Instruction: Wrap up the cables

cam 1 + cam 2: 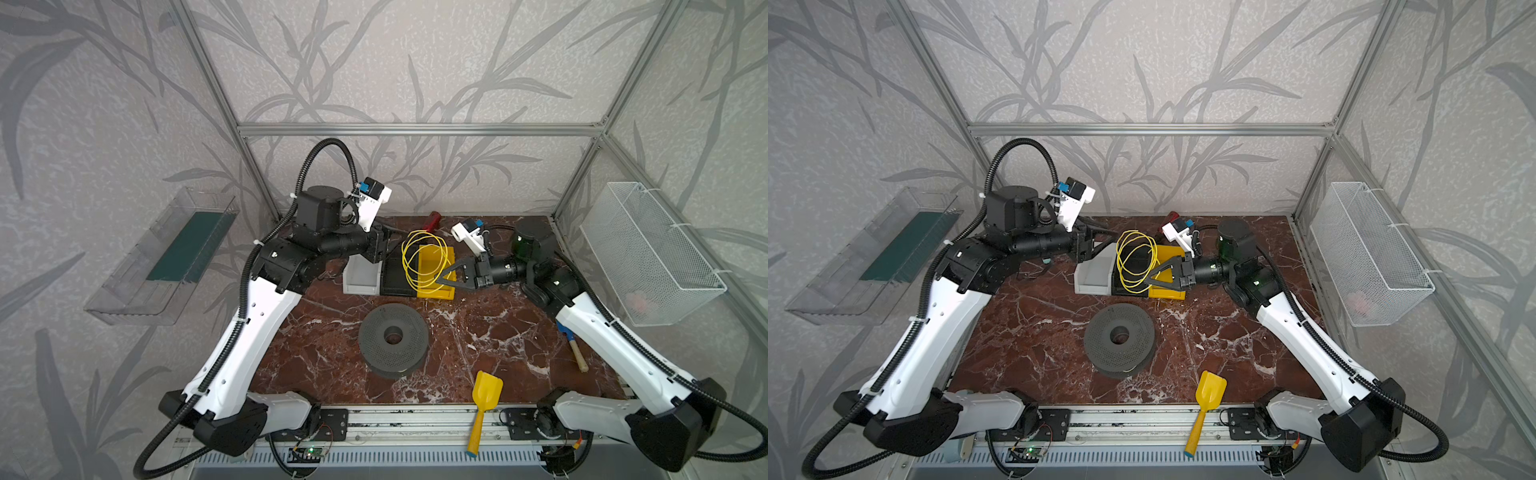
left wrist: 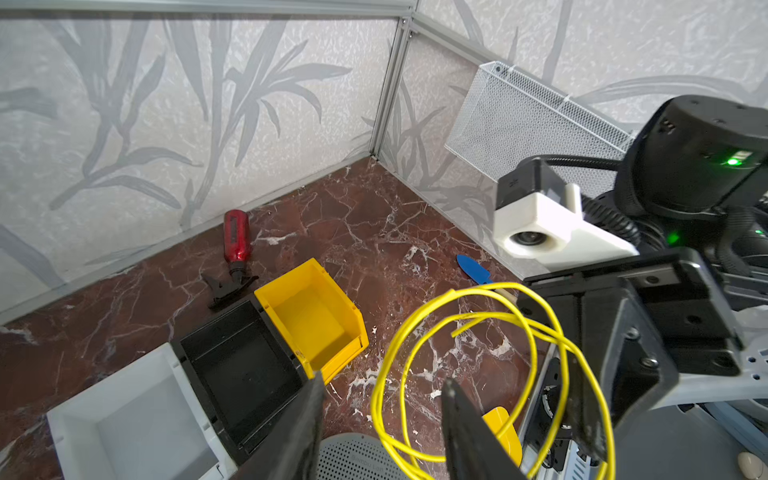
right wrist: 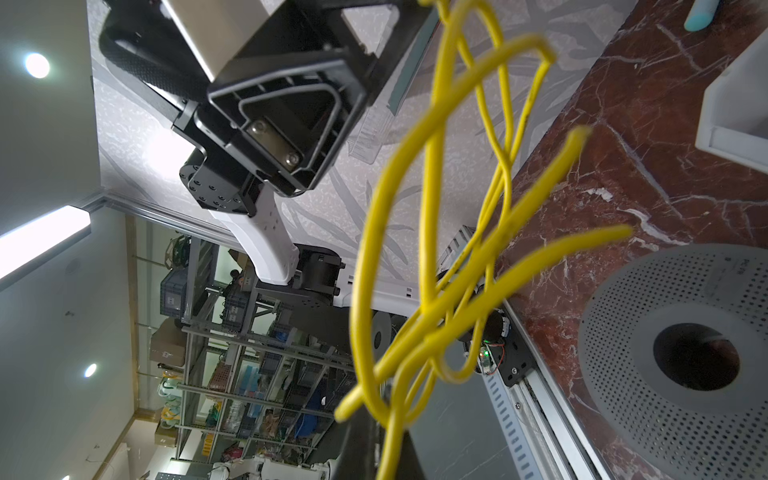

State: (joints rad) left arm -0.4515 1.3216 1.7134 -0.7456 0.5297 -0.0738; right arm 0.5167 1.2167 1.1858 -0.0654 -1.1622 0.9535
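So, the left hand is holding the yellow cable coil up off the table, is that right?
Not quite: it is the right hand that holds the cable coil up off the table, its tips shut on the strands in both top views. The left hand is open and grips nothing, as the left wrist view shows.

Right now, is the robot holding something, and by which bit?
The right gripper is shut on the yellow cable, pinching where its loops bunch together. The left gripper is open, holding nothing.
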